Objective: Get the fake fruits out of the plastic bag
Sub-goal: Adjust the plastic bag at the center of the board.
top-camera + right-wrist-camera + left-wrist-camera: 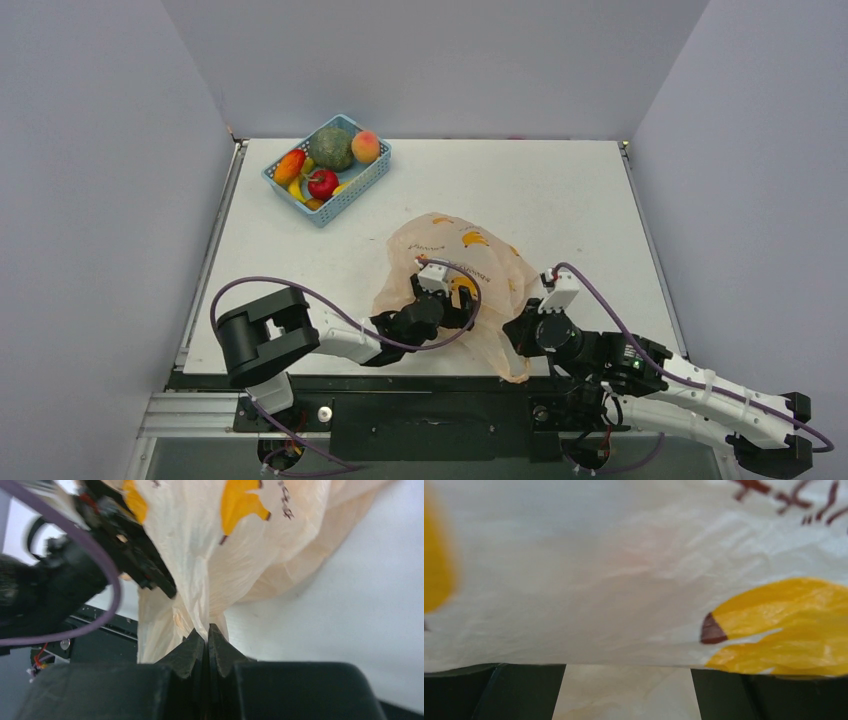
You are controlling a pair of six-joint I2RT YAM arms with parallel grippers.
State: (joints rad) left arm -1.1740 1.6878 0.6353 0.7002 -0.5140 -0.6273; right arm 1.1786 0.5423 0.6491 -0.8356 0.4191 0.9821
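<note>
The plastic bag [460,262] lies crumpled near the table's front middle. It is pale orange with printed bananas. My left gripper [452,308] is pushed into its near side. In the left wrist view the left gripper [629,692] is open, with the dark fingers [499,692] wide apart and bag film [624,580] draped over and between them. No fruit shows there. My right gripper [206,632] is shut on a gathered fold of the bag [200,580] at its near right edge [518,335]. An orange-red fruit [289,165] and a peach-pink fruit [366,147] lie in the basket. Any fruit inside the bag is hidden.
A blue mesh basket [352,193] stands at the back left. It also holds a big green ball [331,148], a red apple [322,183] and a yellow banana. The left arm's purple cable loops over the bag. The table's front edge is just on the near side of both grippers.
</note>
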